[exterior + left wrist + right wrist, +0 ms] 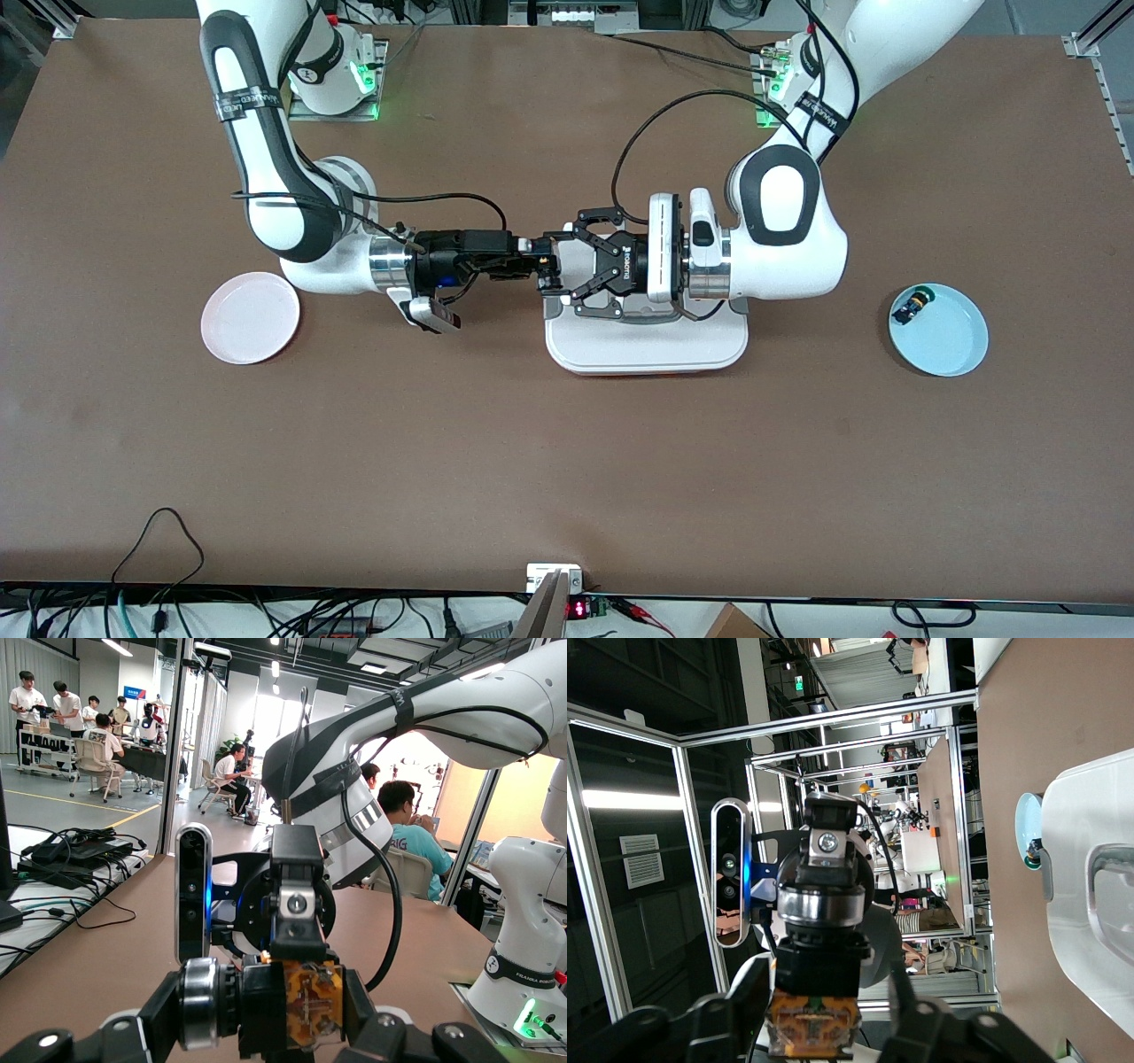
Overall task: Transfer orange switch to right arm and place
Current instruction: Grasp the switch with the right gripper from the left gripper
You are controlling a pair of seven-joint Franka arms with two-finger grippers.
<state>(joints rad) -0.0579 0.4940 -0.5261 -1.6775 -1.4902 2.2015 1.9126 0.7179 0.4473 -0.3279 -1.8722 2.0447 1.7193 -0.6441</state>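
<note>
The two grippers meet tip to tip above the white tray (647, 350) at the middle of the desk (567, 461). The left gripper (576, 264) has its jaws clamped on the orange switch (312, 1003), held in the air between both arms. The right gripper (542, 266) has its jaws narrowed around the same switch. A pink plate (251, 317) lies toward the right arm's end, and a blue plate (939, 330) toward the left arm's end carries a small black part (912, 307).

light: bright, even overhead | shadows: soft | focus: sharp
</note>
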